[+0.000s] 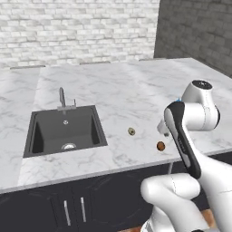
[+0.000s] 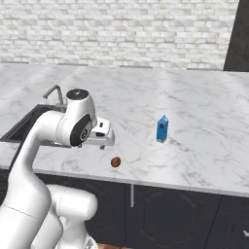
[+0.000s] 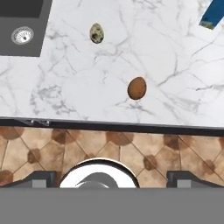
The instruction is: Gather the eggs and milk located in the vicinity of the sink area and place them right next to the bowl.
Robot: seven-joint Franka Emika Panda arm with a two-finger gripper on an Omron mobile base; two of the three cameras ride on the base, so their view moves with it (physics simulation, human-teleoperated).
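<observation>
The reddish-brown egg [image 3: 137,88] lies on the white marble counter near its front edge [image 2: 115,162] [image 1: 160,146]. The pale speckled egg [image 3: 96,33] rests farther left, between the brown one and the dark sink [image 1: 65,129]. Right of both stands the blue milk carton [image 2: 162,129], upright; its corner [image 3: 214,13] reaches into the hand view. My gripper [image 2: 102,144] hovers above the counter just up-left of the brown egg, pointing down, open and holding nothing, with its fingertips [image 3: 41,178] wide apart. The bowl is out of view.
The slim faucet [image 1: 62,97] stands behind the basin, and the round drain [image 3: 22,35] shows in it. Dark cabinets [image 1: 72,206] run under the counter's front edge, above a brown tiled floor [image 3: 131,153]. A brick wall [image 1: 77,31] closes the back.
</observation>
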